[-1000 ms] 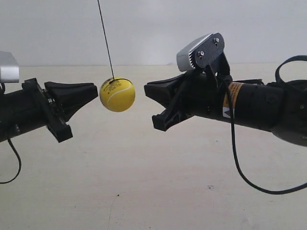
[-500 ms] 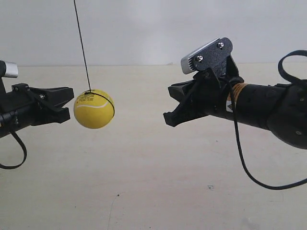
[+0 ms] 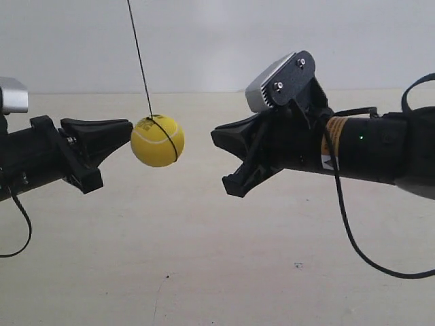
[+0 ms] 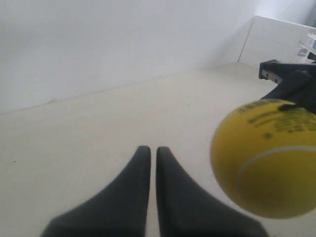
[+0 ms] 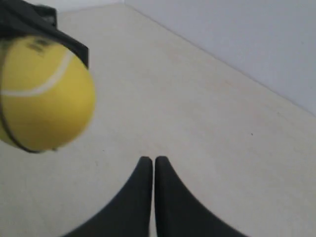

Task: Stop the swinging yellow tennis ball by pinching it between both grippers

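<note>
**Ball not pinched yet: one tip at it, other short**

Status from my end: yellow tennis ball (image 3: 157, 141) hangs in the air betw the two grippers, above the table (image 3: 204, 272). The gripper at the exterior view's left (image 3: 122, 129) has its tip just beside the ball, maybe touching, can't tell. The gripper at the exterior view's right (image 3: 223, 136) is near w/ a clear gap. So approach looks done, pinch isn't. Left to do: close that gap and trap the ball from both sides.

Left gripper (image 4: 149, 149) is clenched, fingers together w/ only a thin slit, nothing in them. Right gripper (image 5: 149, 159) is the same. Neither is grasping.

Orientation: ball's round, so no long axis to speak of. String (image 3: 139, 61) meets it at the top and leans toward the exterior view's left as it rises, so I judge it's mid-swing, not at rest. Dark print sits near the string end, white seam curves below it
</note>
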You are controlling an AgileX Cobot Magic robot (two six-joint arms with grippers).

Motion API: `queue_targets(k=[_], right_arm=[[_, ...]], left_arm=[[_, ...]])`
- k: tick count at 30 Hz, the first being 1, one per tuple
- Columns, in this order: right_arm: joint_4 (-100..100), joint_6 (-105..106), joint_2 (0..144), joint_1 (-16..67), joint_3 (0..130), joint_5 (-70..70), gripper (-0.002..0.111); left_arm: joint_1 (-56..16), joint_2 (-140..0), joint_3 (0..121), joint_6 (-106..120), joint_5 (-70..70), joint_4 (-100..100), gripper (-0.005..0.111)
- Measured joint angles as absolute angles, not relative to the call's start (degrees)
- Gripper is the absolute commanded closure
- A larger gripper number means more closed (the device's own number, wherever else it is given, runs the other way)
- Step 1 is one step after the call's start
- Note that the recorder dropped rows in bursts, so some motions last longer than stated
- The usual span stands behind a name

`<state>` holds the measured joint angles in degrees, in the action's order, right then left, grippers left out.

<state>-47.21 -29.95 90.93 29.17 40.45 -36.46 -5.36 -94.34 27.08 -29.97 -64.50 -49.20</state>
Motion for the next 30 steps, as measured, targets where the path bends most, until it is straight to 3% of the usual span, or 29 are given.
queue_targets(k=[8,17,30], right_arm=[[-56.84,-39.13,83.11,29.17,40.45,-35.45,0.108],[-65.09,-45.45,83.12,29.17,40.45,-41.79,0.108],[-77.83,-57.67,89.74,29.17,44.97,-50.04,0.108]], left_arm=[[-2.53,-93.42,27.08,-34.07,-65.66,-52.70,0.102],[-2.05,-93.02,28.00,-35.49,-69.22,-66.93,0.102],[-2.05,-93.02,28.00,-35.49,-69.34,-68.27,0.102]])
